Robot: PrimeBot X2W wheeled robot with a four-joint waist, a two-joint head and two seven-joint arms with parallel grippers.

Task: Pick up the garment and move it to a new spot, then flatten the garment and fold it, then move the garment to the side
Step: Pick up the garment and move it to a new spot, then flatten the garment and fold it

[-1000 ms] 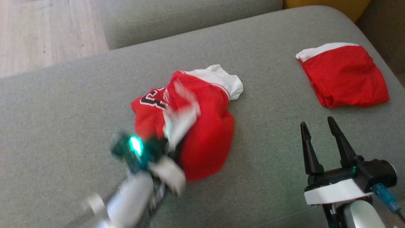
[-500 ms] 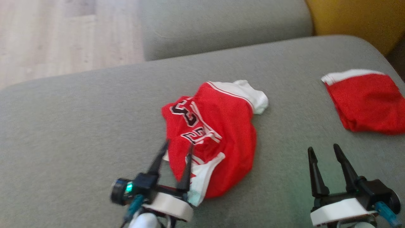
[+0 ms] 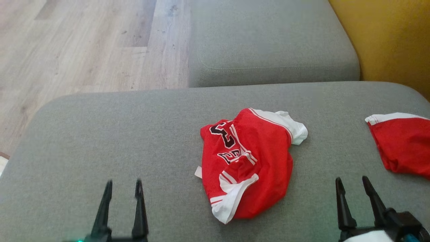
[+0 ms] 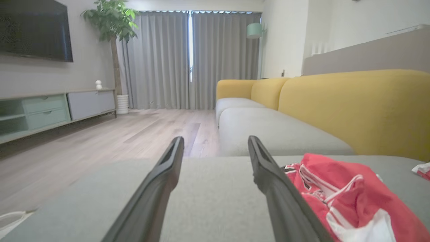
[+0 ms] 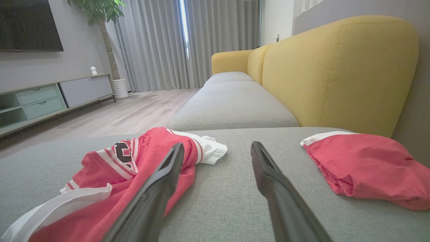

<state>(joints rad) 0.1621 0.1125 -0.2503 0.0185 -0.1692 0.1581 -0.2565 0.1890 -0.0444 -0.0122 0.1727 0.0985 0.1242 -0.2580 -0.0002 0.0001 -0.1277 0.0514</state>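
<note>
Crumpled jersey [image 3: 265,161] lies on woven cushion [image 3: 117,134]; left gripper [image 3: 123,183], right gripper [image 3: 351,179] gape empty.

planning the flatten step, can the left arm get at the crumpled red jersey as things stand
Probably yes. The left tool is open and empty, and only bare grey cushion lies between it and the jersey, off to its right. Nothing blocks the way.
</note>
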